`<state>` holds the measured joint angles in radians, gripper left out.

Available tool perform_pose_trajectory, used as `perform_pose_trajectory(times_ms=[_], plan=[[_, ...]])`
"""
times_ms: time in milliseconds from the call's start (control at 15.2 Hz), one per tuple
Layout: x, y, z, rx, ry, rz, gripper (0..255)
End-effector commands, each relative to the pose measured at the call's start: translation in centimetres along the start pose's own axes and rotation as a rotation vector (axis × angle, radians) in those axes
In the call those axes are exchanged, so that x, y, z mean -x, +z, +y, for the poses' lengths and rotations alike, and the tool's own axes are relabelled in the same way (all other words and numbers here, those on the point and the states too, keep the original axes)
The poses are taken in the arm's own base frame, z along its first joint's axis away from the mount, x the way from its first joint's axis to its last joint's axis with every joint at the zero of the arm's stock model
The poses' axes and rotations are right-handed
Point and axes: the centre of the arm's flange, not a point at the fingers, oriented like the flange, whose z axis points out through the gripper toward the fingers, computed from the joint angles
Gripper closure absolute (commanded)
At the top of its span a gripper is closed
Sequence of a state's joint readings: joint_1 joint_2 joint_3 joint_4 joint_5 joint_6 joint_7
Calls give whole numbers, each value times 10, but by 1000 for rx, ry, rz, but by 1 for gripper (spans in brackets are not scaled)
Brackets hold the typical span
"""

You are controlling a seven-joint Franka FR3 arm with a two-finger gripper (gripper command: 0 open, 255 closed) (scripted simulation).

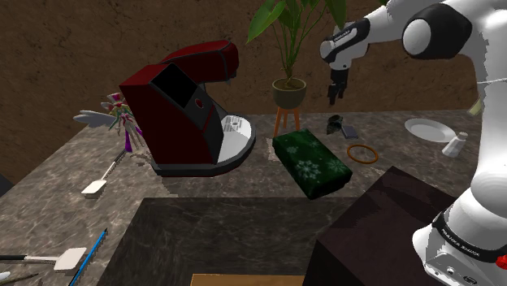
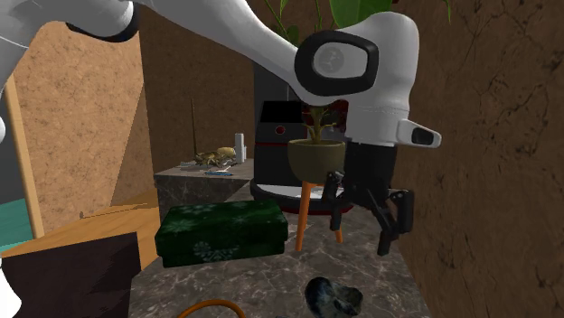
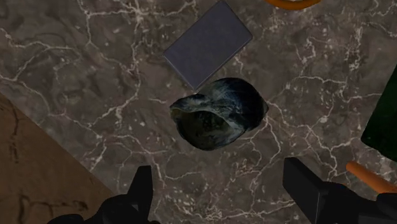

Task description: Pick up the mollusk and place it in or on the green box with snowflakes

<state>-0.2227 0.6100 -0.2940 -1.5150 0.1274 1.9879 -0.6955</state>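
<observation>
The mollusk [image 3: 219, 112] is a dark blue-grey shell lying on the marble counter, with a grey card [image 3: 207, 42] just beyond it. My gripper [image 3: 222, 191] hangs open above it, and its fingers [image 3: 141, 191] stand wide apart, touching nothing. In the shoulder view the gripper [image 1: 335, 89] hovers over the mollusk [image 1: 334, 124] near the back wall. The green box with snowflakes [image 1: 311, 163] lies closed on the counter, nearer the stand and toward that view's left. The second exterior view shows the gripper [image 2: 366, 215] above the mollusk [image 2: 333, 296], with the green box [image 2: 221, 230] to its left.
A potted plant on an orange stand [image 1: 289, 96] stands close beside the gripper. An orange ring [image 1: 363, 153] and a white plate [image 1: 429, 130] lie to the shoulder view's right. A red coffee machine [image 1: 183, 114] stands at the left, and the wall rises right behind.
</observation>
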Motion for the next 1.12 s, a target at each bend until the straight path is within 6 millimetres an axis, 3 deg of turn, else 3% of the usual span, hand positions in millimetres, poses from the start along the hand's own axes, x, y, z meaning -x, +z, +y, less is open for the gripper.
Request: perform_pose_trajectory(times_ms=[0,132,660,1056], plan=[[-17,15,18,-8,-15,-3,0],[-35,29,33,-15,-30,-6,0],[-35,69,33,-15,-30,-6,0],[-35,69,33,-15,-30,-6,0]])
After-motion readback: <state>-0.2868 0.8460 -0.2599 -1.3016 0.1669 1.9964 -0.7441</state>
